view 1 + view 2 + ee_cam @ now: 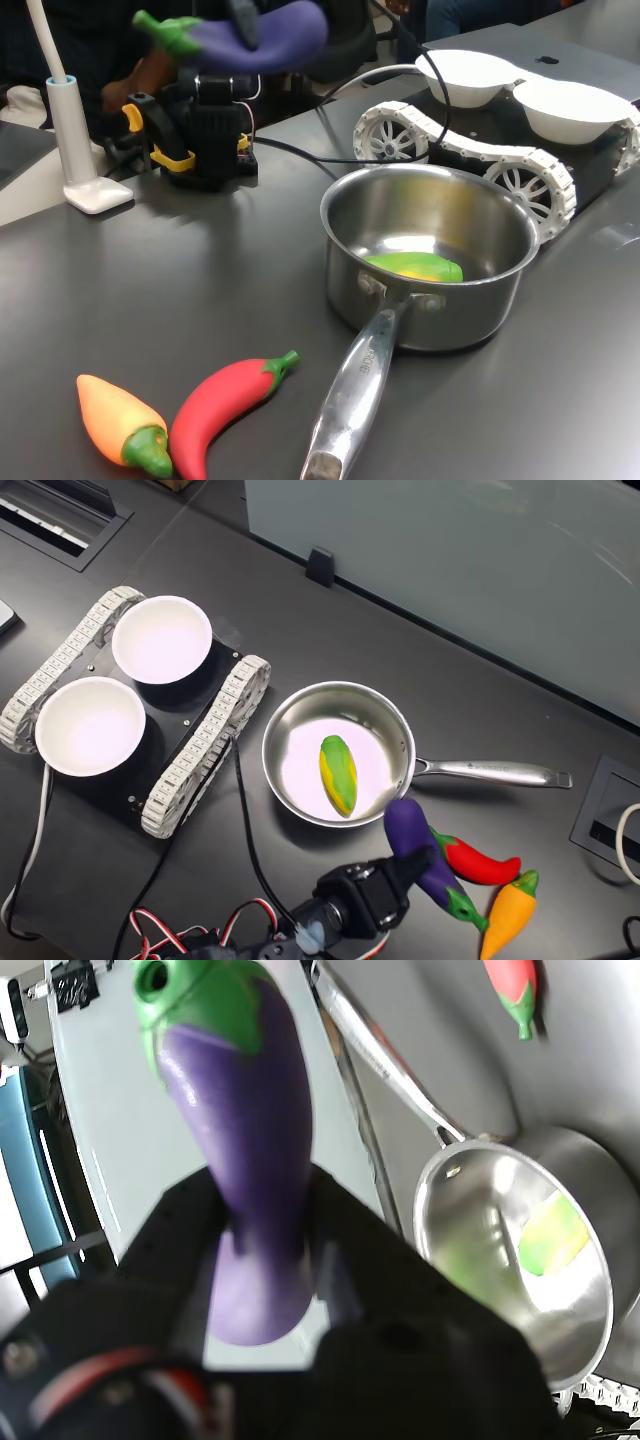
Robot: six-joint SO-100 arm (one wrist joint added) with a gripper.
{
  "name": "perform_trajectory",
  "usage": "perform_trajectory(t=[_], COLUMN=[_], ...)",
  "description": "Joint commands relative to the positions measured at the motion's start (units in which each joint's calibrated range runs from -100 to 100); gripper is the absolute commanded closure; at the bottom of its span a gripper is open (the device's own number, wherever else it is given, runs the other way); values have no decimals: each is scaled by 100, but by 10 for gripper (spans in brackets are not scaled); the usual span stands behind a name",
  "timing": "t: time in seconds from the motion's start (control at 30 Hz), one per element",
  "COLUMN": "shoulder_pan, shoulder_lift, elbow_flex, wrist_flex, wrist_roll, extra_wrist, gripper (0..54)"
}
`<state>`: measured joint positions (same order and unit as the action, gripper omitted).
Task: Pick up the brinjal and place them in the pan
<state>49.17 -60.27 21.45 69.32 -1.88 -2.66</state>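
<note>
My gripper (262, 1260) is shut on the brinjal (245, 1150), a glossy purple toy with a green stem cap, clamped around its lower half. In the first exterior view the brinjal (255, 45) hangs level, high above the table behind the pan (440, 320). Seen in the second exterior view, the brinjal (420, 858) and gripper (415, 868) sit just outside the pan's (300, 770) rim near its long handle (490, 772). The steel pan (470, 1210) holds a yellow-green corn toy (338, 773).
A red chili toy (225, 405) and an orange pepper toy (120, 420) lie by the pan handle. A tracked vehicle (200, 750) carries two white bowls (160, 638) (90, 725) beside the pan. Cables run from the arm base (200, 130), next to a white stand (75, 130).
</note>
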Motion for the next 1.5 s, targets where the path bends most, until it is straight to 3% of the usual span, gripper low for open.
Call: perform_trajectory(t=[0.0, 0.2, 0.3, 0.4, 0.47, 1.1, 1.47], shoulder_pan=[-537, -1512, -2131, -2842, -3071, -3862, -4057], shoulder_lift=[-253, -346, -380, -363, -329, 557, 776], elbow_flex=[-477, -459, -368, -305, -268, 113, 731], wrist_flex=[-454, -462, -522, -607, -650, -693, -1034], wrist_roll=[34, 59, 63, 73, 73, 147, 107], extra_wrist=[-53, 23, 317, 804, 922, 922, 922], gripper=[531, 530, 530, 529, 529, 526, 528])
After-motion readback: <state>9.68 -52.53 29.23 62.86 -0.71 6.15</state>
